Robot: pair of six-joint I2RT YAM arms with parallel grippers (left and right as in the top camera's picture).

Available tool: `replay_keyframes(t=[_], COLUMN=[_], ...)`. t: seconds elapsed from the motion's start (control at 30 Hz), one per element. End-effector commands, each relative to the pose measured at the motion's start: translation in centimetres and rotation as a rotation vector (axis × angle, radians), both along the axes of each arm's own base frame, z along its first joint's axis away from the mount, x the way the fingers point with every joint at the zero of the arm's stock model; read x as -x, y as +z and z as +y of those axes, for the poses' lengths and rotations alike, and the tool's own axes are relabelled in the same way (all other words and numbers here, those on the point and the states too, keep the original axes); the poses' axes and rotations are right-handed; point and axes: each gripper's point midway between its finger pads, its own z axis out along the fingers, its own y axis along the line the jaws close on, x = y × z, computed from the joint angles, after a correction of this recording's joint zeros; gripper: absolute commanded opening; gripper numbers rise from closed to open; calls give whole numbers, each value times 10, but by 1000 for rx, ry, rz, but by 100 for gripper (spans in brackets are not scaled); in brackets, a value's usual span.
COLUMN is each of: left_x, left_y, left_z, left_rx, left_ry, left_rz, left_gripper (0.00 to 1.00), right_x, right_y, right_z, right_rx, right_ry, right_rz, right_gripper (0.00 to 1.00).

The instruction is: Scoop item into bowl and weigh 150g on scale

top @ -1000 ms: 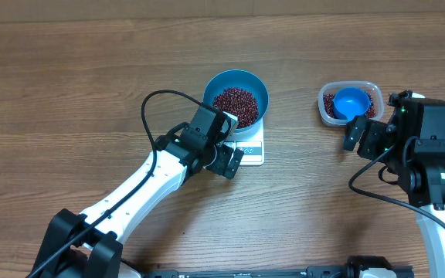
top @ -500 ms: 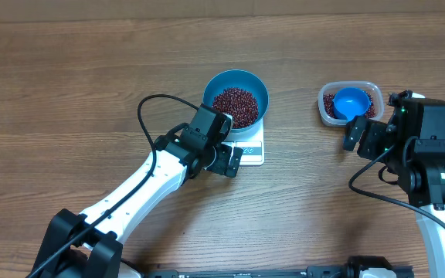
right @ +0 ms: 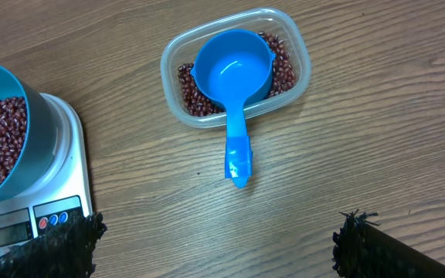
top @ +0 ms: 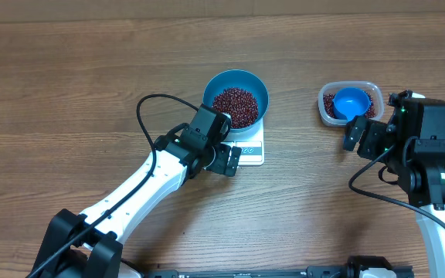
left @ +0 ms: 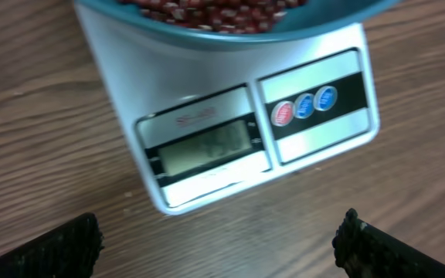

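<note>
**Overhead view:** On a brown wooden worktop (top: 68, 77), a round, deep, bright blue bowl (top: 255, 85) sits on a small flat white square scale (top: 252, 152). The bowl holds a mound of tiny glossy red-brown beans (top: 235, 103). The left gripper (top: 230, 161) hangs over the scale's near edge. Well apart to the right, a clear rounded-rectangle plastic tub (top: 324, 112) holds more beans and a small blue plastic scoop (top: 351, 103). The right gripper (top: 361, 137) hangs just beside the tub.

**Left wrist view:** This view shows the scale's (left: 207, 85) front panel: a grey display (left: 207, 150) beside three round buttons (left: 304, 106). The digits look too blurred to read. The bowl's rim (left: 323, 23) and beans (left: 207, 9) fill the top edge. The left gripper (left: 219, 251) is spread wide and empty.

**Right wrist view:** The scoop's (right: 234, 69) cup is empty, and its handle juts out over the tub's rim (right: 300, 54). The bowl (right: 33, 116) and scale (right: 68, 193) show at the left edge. The right gripper (right: 219, 247) is spread wide, holding nothing.
</note>
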Motion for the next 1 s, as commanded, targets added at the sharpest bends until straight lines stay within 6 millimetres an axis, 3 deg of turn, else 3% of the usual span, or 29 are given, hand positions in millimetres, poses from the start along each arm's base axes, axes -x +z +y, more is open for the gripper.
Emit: replay_keyframes(t=[0.0, 0.17, 0.3, 0.5, 0.73, 0.97], left_x=[-9, -5, 12, 38, 47, 44], left_y=[8, 21, 23, 17, 22, 50], left_z=[19, 31, 42, 68, 104, 145], left_rx=[-86, -154, -175, -134, 11, 125], left_ry=[28, -75, -140, -104, 134, 377], left_rz=[-76, -157, -188, -214, -278, -460], left_gripper=[100, 100, 99, 100, 99, 100], right_x=[-3, -3, -3, -3, -3, -3], right_y=[13, 13, 13, 14, 13, 13], right_z=[-2, -2, -2, -2, -2, -2], right_rx=[13, 13, 13, 13, 13, 13], right_ry=[-1, -1, -1, -1, -1, -1], right_rz=[-40, -40, -40, -41, -40, -40], right_gripper=[100, 100, 100, 100, 100, 100])
